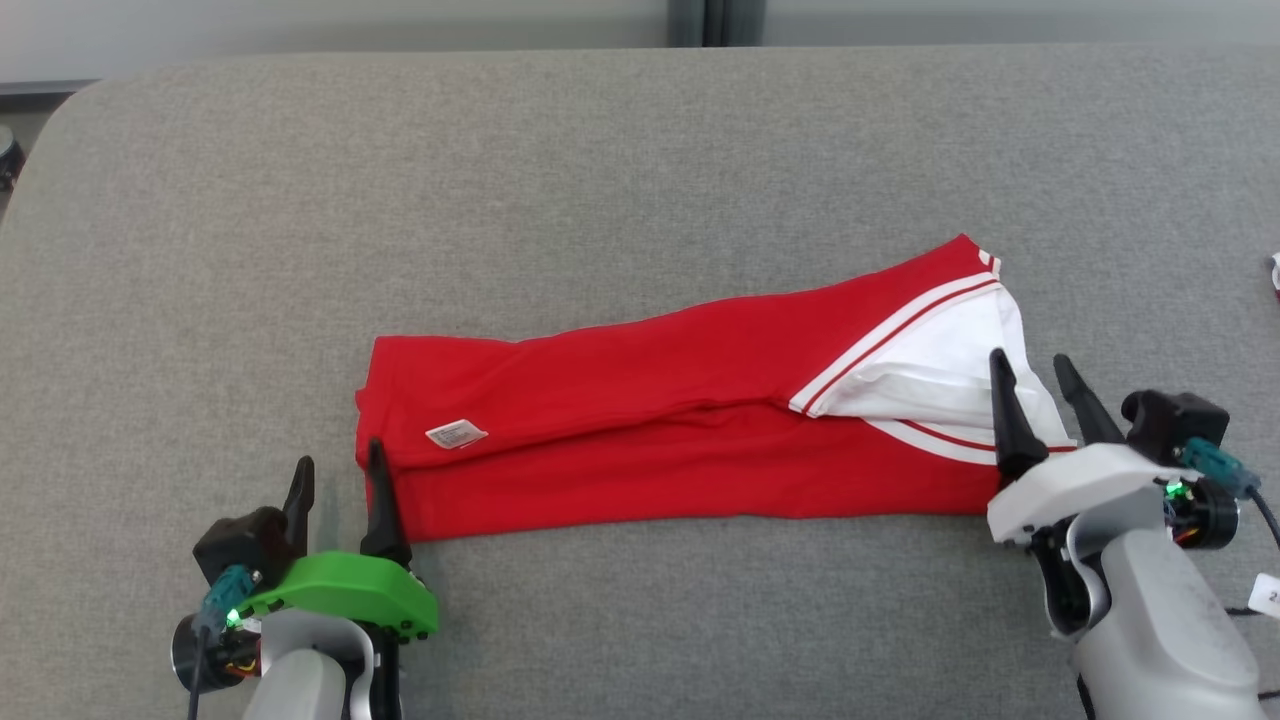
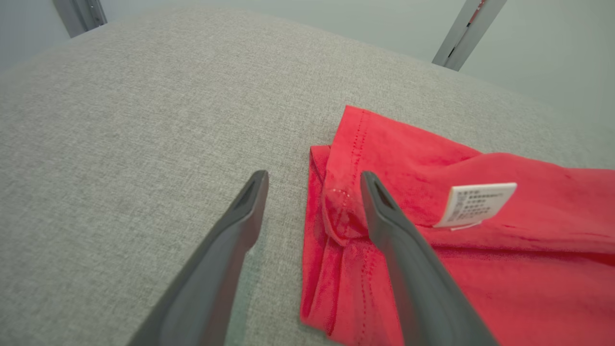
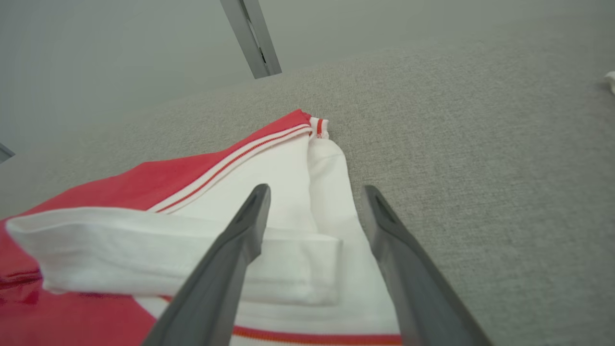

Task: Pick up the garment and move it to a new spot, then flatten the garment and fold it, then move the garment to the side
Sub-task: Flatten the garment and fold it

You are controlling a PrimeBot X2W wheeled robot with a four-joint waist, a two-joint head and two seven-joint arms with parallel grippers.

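The garment [image 1: 650, 440] is red with white trimmed sleeves, folded into a long band across the grey table [image 1: 600, 200]. A small white label [image 1: 456, 434] sits near its left end. My left gripper [image 1: 338, 472] stands open at the band's left end, one finger over the red hem [image 2: 336, 211], the other over bare table. My right gripper [image 1: 1035, 375] is open at the right end, above the white sleeve fabric [image 3: 298, 192]. Neither gripper holds any cloth.
The grey fabric surface reaches far beyond the garment on every side. A small white and red object [image 1: 1275, 272] lies at the right edge. Grey metal posts [image 1: 715, 20] stand behind the table's far edge.
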